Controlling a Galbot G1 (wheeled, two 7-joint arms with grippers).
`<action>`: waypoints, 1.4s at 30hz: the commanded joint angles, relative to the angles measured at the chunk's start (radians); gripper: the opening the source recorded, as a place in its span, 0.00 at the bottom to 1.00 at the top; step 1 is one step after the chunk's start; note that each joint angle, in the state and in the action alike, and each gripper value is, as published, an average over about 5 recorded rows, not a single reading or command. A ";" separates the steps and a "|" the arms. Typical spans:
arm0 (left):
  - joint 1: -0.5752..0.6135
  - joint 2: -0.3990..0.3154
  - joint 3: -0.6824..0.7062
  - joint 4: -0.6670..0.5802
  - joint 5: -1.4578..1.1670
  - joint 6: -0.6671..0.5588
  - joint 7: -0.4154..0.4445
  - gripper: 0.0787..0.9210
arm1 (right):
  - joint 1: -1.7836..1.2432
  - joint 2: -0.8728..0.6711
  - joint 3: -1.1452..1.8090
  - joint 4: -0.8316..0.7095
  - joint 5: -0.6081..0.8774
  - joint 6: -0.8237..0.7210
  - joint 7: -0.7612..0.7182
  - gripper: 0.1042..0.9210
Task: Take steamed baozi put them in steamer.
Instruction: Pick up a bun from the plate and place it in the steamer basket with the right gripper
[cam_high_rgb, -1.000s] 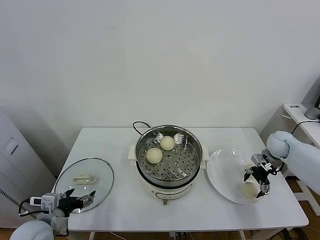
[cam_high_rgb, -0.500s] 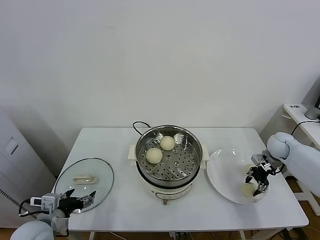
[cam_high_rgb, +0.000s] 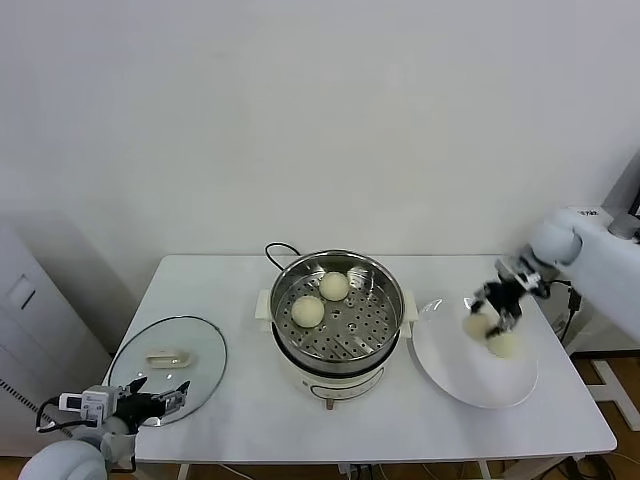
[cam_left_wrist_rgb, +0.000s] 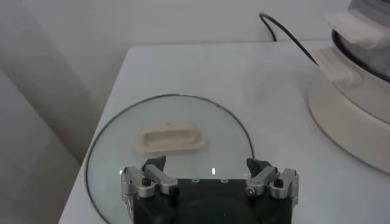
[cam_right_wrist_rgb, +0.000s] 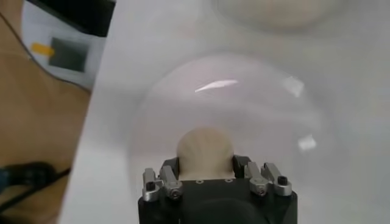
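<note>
The steamer (cam_high_rgb: 385, 292) stands mid-table with two baozi on its perforated tray, one at the back (cam_high_rgb: 334, 285) and one to the left (cam_high_rgb: 308, 311). My right gripper (cam_high_rgb: 487, 310) is shut on a third baozi (cam_high_rgb: 473, 324) and holds it in the air over the white plate (cam_high_rgb: 450, 368), right of the steamer. The right wrist view shows this baozi (cam_right_wrist_rgb: 205, 146) between my gripper's (cam_right_wrist_rgb: 205, 163) jaws, above the plate (cam_right_wrist_rgb: 256, 103). A fourth baozi (cam_high_rgb: 505, 344) lies on the plate. My left gripper (cam_high_rgb: 160, 398) is open and parked at the front left.
A round glass lid (cam_high_rgb: 190, 340) with a cream handle (cam_high_rgb: 165, 357) lies flat at the table's left, under my left gripper (cam_left_wrist_rgb: 208, 173); the lid (cam_left_wrist_rgb: 122, 140) and the steamer's cream base (cam_left_wrist_rgb: 353, 115) show in the left wrist view. A black cord (cam_high_rgb: 275, 250) runs behind the steamer.
My right gripper closed on a baozi at the plate's front right, lifted it, and carried it up and left towards the steamer. The left arm has not moved.
</note>
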 joint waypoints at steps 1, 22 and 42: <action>0.000 0.000 0.010 0.002 0.001 -0.001 0.001 0.88 | 0.271 0.120 -0.085 0.060 0.127 0.099 0.006 0.54; -0.012 0.001 0.017 0.008 0.001 -0.001 0.001 0.88 | 0.228 0.412 -0.165 0.162 0.074 0.484 0.002 0.55; -0.012 0.001 0.015 0.007 0.001 -0.003 0.003 0.88 | 0.076 0.445 -0.152 0.252 -0.123 0.545 -0.009 0.55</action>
